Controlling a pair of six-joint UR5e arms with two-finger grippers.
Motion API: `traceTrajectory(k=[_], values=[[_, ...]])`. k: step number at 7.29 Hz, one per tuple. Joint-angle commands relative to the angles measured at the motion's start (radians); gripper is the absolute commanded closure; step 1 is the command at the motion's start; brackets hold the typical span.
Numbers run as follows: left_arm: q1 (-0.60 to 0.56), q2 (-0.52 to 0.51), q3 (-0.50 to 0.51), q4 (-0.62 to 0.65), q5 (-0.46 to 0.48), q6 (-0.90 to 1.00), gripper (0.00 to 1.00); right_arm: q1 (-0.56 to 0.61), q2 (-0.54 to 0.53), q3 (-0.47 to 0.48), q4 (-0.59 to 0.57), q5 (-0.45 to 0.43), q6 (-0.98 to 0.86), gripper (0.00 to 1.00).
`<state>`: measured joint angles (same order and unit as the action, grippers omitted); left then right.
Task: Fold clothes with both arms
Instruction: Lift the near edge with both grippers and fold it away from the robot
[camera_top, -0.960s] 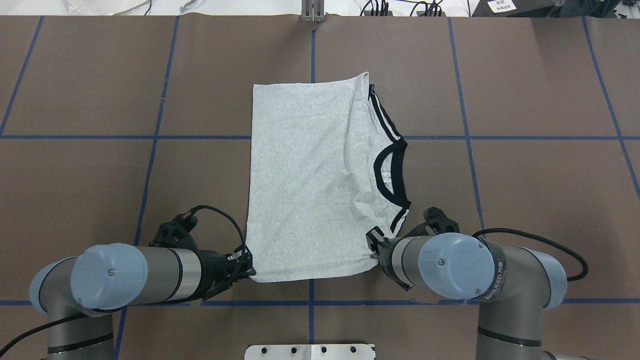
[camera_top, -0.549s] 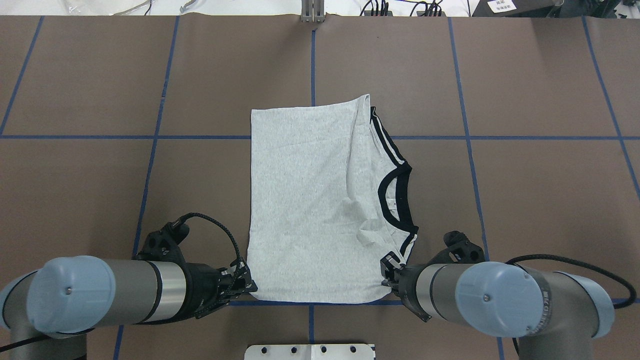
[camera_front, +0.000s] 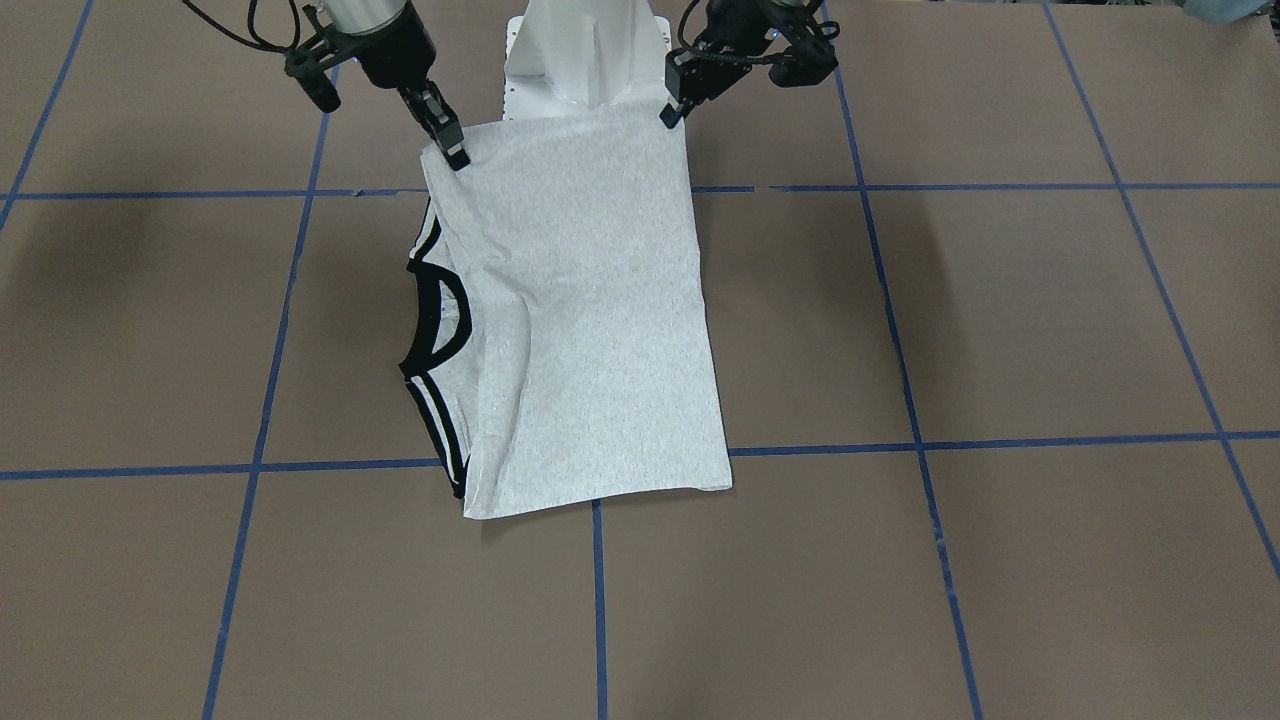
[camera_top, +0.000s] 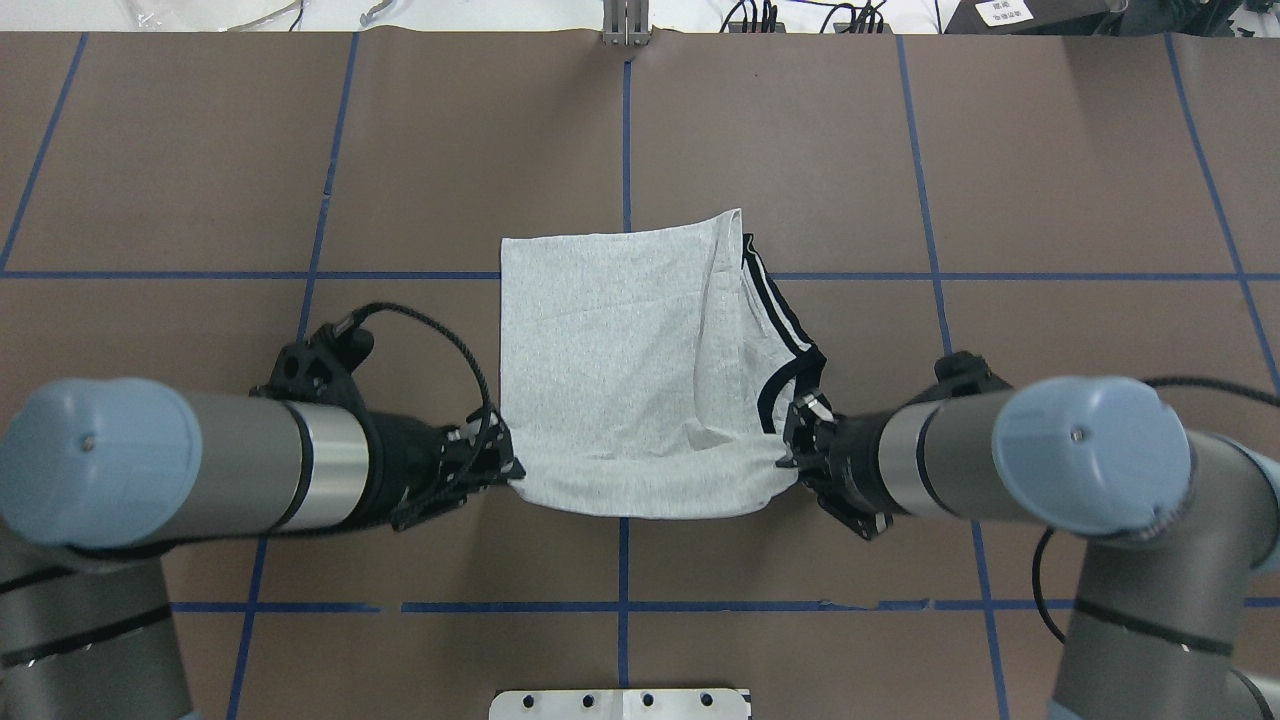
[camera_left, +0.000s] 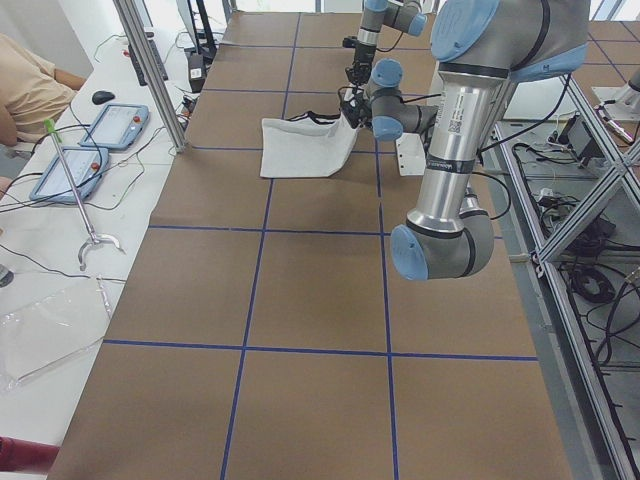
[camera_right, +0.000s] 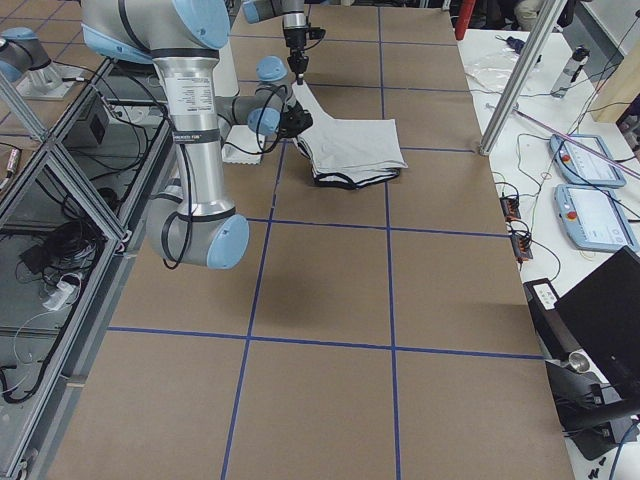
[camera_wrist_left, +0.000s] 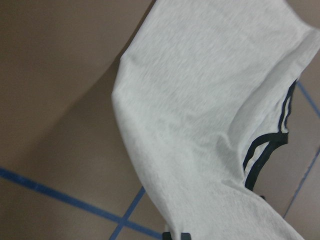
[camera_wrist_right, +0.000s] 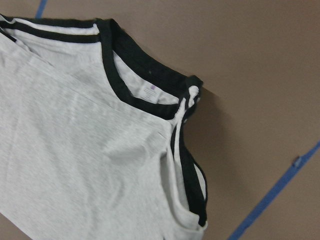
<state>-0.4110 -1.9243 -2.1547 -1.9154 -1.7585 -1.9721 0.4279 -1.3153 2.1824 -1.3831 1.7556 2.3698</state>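
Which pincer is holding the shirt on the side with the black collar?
The right pincer. It grips the T-shirt corner beside the black collar; the left pincer holds the plain grey corner.

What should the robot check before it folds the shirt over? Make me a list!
1. Left gripper pinches a near corner of the T-shirt: ok.
2. Right gripper pinches the other near corner: ok.
3. Near edge lifted off the table: ok.
4. Far edge lying on the table: ok.
5. Cloth smooth: not ok, creases beside the black collar.
6. How firm each grip is: cannot tell.
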Motion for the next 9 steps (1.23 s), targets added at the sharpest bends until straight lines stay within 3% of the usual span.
traceTrajectory(k=[1,3,6,7,8,9], values=[[-0.130,-0.103,0.175,0.001,-0.010,0.132,1.00,0.164,0.194,-0.228,-0.004,0.105,-0.056,1.00],[-0.202,-0.133,0.313,-0.078,-0.010,0.211,1.00,0.207,0.296,-0.393,0.001,0.099,-0.120,1.00],[-0.239,-0.208,0.601,-0.339,-0.006,0.211,1.00,0.239,0.386,-0.573,0.016,0.096,-0.243,1.00],[-0.252,-0.228,0.704,-0.434,0.000,0.213,1.00,0.244,0.413,-0.628,0.033,0.088,-0.295,0.60],[-0.285,-0.249,0.795,-0.509,0.001,0.228,0.35,0.253,0.459,-0.748,0.109,0.055,-0.344,0.01],[-0.323,-0.268,0.847,-0.545,0.016,0.296,0.00,0.287,0.478,-0.850,0.183,0.048,-0.447,0.00]])
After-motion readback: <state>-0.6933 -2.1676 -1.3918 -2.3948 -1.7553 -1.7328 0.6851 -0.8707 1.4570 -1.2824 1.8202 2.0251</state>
